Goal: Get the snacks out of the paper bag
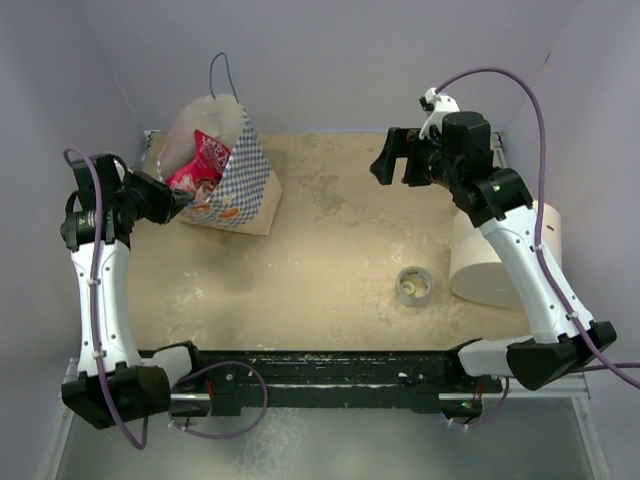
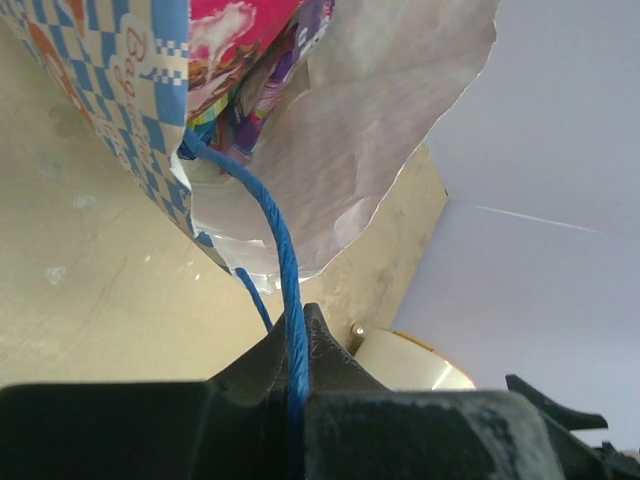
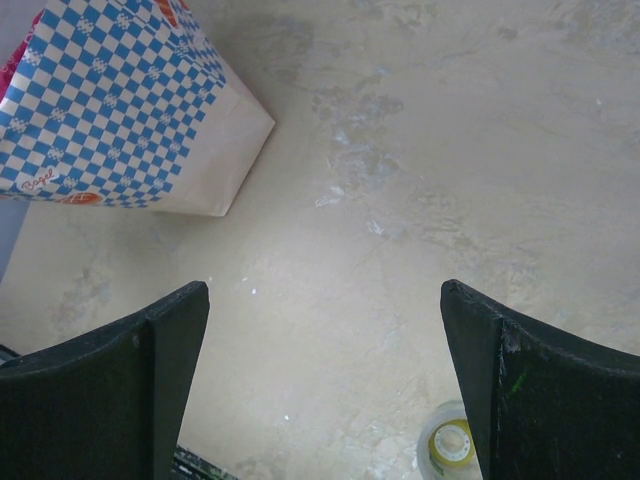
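Pinches the blue cord handle (image 2: pixel 283 250) with the left gripper (image 1: pixel 176 205); spreads the right gripper (image 1: pixel 393 160) wide, empty. Leaves the snacks (image 1: pixel 207 160) all inside the paper bag (image 1: pixel 250 178), upper left.

The paper bag (image 1: pixel 248 170) is blue-and-white checkered outside with orange marks, plain white inside, with a blue cord handle (image 2: pixel 283 250). The chip packet (image 1: pixel 205 160) is red-pink with white marks. The table (image 1: pixel 330 260) is mottled beige.
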`<state>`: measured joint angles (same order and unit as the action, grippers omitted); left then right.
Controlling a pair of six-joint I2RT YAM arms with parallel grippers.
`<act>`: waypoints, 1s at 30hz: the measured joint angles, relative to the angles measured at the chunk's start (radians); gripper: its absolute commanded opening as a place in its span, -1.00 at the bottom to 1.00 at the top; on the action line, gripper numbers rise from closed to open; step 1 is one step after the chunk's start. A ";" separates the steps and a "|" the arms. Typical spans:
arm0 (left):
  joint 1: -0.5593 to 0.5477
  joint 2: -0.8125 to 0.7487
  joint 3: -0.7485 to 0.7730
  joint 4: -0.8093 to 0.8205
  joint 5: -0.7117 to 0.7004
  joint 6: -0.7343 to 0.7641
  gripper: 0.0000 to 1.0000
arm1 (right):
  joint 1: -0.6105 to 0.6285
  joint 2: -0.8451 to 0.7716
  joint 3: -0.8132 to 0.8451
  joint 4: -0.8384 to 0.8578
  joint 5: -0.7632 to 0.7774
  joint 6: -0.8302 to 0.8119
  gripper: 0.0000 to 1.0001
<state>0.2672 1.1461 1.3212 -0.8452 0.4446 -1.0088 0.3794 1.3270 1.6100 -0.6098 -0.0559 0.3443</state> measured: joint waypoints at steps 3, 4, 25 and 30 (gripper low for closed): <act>0.000 -0.071 -0.034 -0.040 0.023 0.026 -1.00 | 0.000 0.006 0.002 -0.025 -0.047 0.002 0.99; 0.000 -0.099 -0.050 -0.054 0.032 0.034 -1.00 | 0.000 0.007 0.002 -0.033 -0.061 0.005 0.99; 0.001 -0.427 -0.125 -0.361 0.046 0.183 -1.00 | 0.272 0.039 -0.014 -0.077 -0.094 0.138 0.99; 0.001 -0.423 -0.117 -0.420 0.032 0.227 -1.00 | 0.308 0.069 -0.056 0.068 -0.058 0.066 0.99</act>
<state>0.2680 0.7235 1.2037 -1.2652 0.4763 -0.7815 0.6872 1.3956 1.5543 -0.5419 -0.1143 0.4107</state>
